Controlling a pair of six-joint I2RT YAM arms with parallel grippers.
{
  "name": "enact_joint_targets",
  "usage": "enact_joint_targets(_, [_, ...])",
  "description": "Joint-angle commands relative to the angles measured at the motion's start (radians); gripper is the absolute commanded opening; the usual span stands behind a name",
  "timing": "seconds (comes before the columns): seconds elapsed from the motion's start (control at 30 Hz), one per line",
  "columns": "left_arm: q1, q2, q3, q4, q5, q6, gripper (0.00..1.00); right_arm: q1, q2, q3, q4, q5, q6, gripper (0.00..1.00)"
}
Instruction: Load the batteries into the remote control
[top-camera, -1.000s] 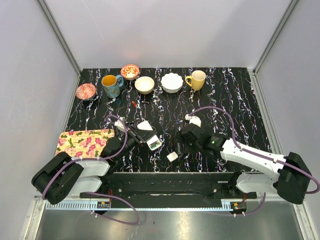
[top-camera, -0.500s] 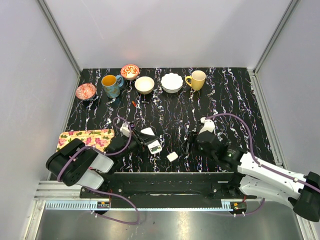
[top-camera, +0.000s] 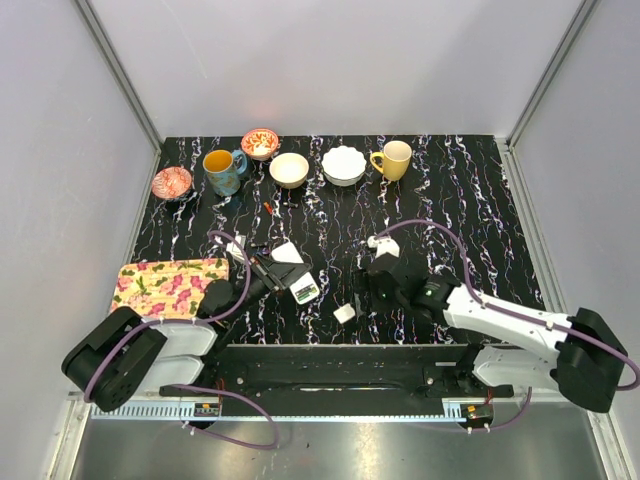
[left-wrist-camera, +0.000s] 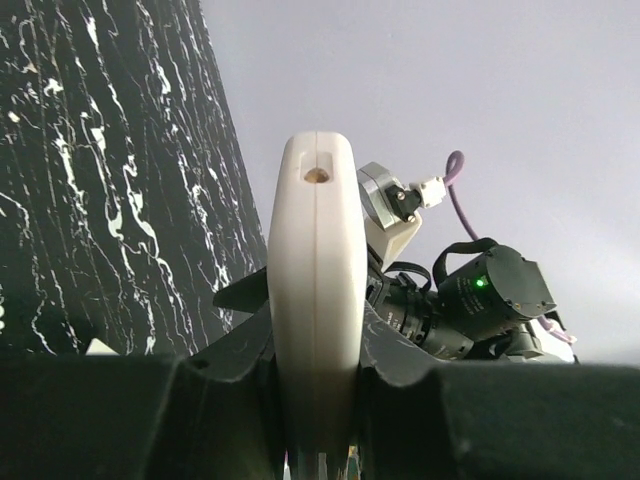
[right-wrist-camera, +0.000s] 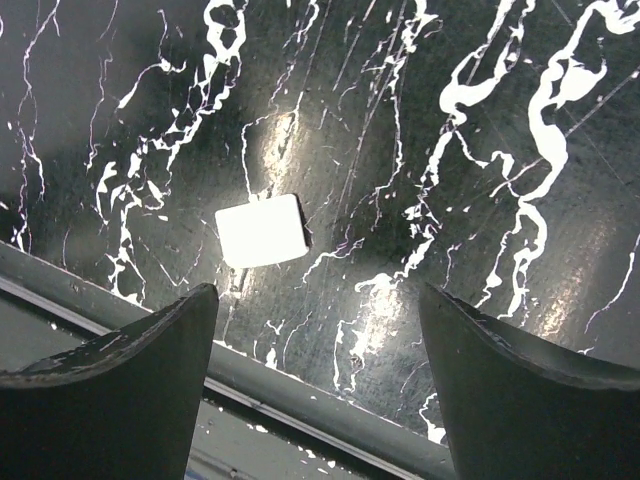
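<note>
My left gripper is shut on the remote control, a small white slab held above the table left of centre. A greenish patch shows in its open compartment; single batteries cannot be made out. In the left wrist view the remote control stands edge-on, clamped between the jaws of the left gripper. The thin white back-cover panel lies flat near the front edge. My right gripper hovers just right of it, open and empty. From the right wrist, the panel lies ahead and left of the open right gripper.
Along the back stand a blue mug, a yellow mug, a white scalloped bowl and other small bowls. A small red piece lies before them. A floral cloth covers the front left. The table's front rail runs just below the panel.
The right arm swung out to the right, then came back left beside the cover panel, its jaws wider now. The left gripper kept hold of the remote, shifting only slightly.
</note>
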Motion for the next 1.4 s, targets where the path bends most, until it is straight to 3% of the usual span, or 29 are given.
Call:
enact_joint_targets(0.0, [0.003, 0.014, -0.013, 0.392, -0.042, 0.025, 0.00, 0.003, 0.043, 0.099, -0.065, -0.039, -0.075, 0.87])
enact_joint_targets(0.23, [0.096, 0.060, -0.018, 0.393, 0.073, -0.061, 0.00, 0.028, 0.069, 0.081, -0.036, -0.103, -0.105, 0.95])
enact_joint_targets(0.4, [0.131, 0.054, -0.033, 0.393, 0.114, -0.080, 0.00, 0.107, 0.144, 0.104, -0.034, -0.045, -0.100, 0.97])
enact_joint_targets(0.83, [0.170, -0.038, -0.085, 0.392, 0.134, -0.066, 0.00, 0.155, 0.440, 0.249, -0.053, 0.030, -0.204, 0.95])
enact_joint_targets(1.37, [0.174, -0.008, -0.072, 0.392, 0.160, -0.060, 0.00, 0.143, 0.533, 0.292, -0.050, -0.022, -0.252, 0.85])
